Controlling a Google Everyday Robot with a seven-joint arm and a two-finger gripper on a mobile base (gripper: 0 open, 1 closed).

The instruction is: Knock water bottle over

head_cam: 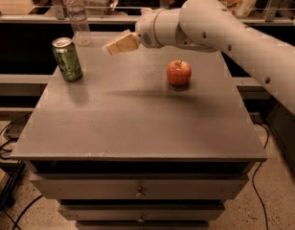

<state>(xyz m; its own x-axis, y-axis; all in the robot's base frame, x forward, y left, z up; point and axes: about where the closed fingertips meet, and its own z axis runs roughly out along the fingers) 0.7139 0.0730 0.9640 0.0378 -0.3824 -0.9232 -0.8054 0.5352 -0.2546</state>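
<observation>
The water bottle [78, 16], clear ribbed plastic with a white cap and pale label band, stands upright at the far left corner of the grey table [138, 114]. My gripper [110, 47], with tan fingers, hangs above the table's far middle, to the right of the bottle and apart from it. It holds nothing that I can see. The white arm reaches in from the right.
A green soda can [67, 59] stands upright at the left, in front of the bottle. A red apple [179, 72] sits right of centre. Drawers run under the table's front edge. Cables lie on the floor at the left.
</observation>
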